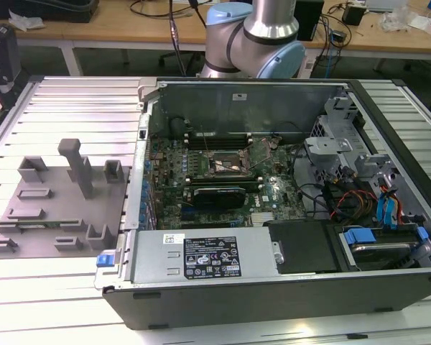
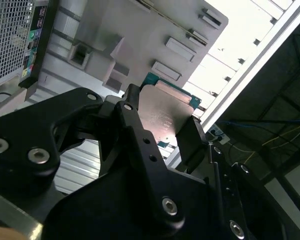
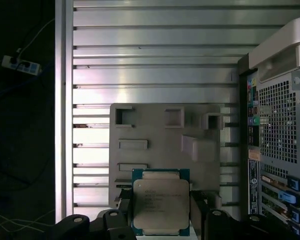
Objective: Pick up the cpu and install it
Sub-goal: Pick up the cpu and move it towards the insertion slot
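Note:
The cpu (image 3: 160,202) is a thin square chip with a pale silver top and a green edge. It sits between the two black fingers (image 3: 198,210) of my gripper (image 3: 160,212), which is shut on it. In the second wrist view the cpu (image 2: 165,110) shows its shiny face, clamped on two opposite edges by my gripper (image 2: 162,127). The chip hangs above the grey fixture plate (image 3: 165,145), clear of its blocks. In the exterior view the dark metal-framed socket (image 1: 226,164) lies open on the motherboard (image 1: 273,190) inside the case.
The grey fixture plate (image 1: 57,208) with upright blocks lies on the ribbed aluminium table (image 1: 79,100), at the exterior view's left of the open computer case (image 1: 273,287). The arm's base (image 1: 255,43) stands behind the case. A power strip (image 3: 20,65) lies on the dark floor.

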Available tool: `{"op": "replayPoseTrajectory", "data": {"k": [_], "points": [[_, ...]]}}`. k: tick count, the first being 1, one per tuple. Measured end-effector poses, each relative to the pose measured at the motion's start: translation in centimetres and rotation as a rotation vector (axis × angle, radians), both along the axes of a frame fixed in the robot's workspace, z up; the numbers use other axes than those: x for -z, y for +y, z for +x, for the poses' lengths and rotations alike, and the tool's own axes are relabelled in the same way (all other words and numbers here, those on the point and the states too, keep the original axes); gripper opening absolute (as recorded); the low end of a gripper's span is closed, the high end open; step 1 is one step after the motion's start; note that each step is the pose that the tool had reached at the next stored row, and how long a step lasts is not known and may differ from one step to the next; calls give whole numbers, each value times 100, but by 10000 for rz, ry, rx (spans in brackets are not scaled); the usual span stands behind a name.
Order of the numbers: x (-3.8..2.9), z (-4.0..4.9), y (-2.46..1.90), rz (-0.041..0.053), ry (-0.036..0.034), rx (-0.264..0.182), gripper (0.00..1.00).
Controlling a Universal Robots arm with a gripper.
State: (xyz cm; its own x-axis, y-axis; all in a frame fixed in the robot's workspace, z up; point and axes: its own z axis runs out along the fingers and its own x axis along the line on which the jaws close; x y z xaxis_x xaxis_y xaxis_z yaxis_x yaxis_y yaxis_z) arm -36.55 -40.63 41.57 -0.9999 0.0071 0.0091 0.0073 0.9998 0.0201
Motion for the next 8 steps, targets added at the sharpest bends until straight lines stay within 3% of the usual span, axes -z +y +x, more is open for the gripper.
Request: {"op": "replayPoseTrajectory", "data": {"k": [2, 8], "points": [[0, 28, 0, 1, -2, 0, 54], [0, 258, 0, 1, -2, 0, 54]]}}
